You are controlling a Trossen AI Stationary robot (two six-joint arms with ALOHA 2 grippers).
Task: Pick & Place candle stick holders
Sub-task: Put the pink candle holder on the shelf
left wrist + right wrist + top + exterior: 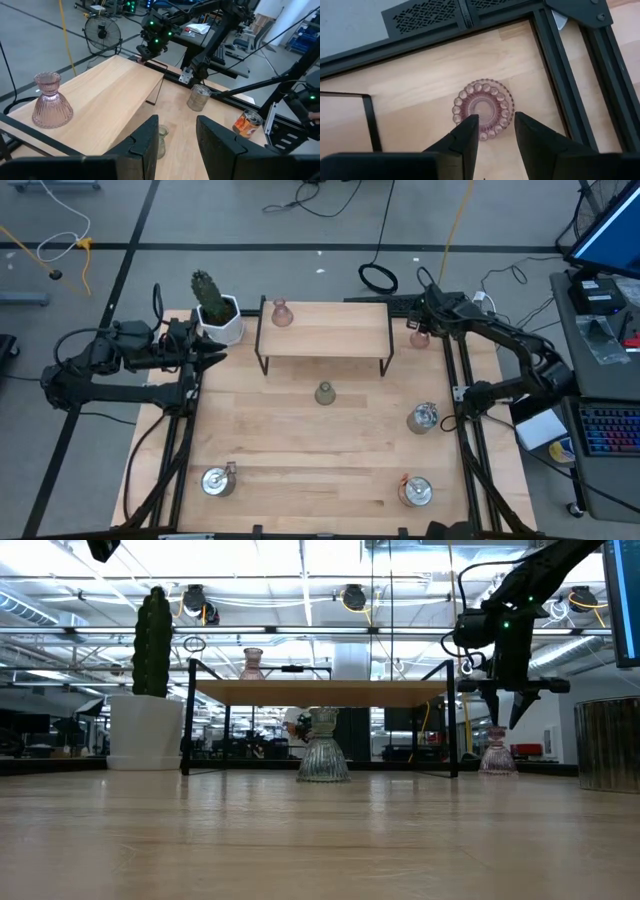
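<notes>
One pale pink glass holder (418, 337) stands on its base at the table's far right. My right gripper (428, 318) hangs open right above it, fingers pointing down; in the right wrist view the holder's beaded rim (482, 109) shows just beyond the open fingers (495, 125), and in the low view the fingertips (505, 710) stay above the holder (497, 752). The second pink holder (280, 313) stands on the raised wooden shelf (325, 330). The olive-green holder (325, 393) stands at mid-table. Three metal cans (424, 417) (217, 480) (415, 491) stand nearer. My left gripper (215, 352) waits open at the far left.
A white-potted cactus (215, 310) stands at the far left corner beside my left gripper. The shelf's black legs (370, 120) stand close to the pink holder on the table. The black frame rail (570, 80) runs along the table's right edge. Bare wood lies at the table's near middle.
</notes>
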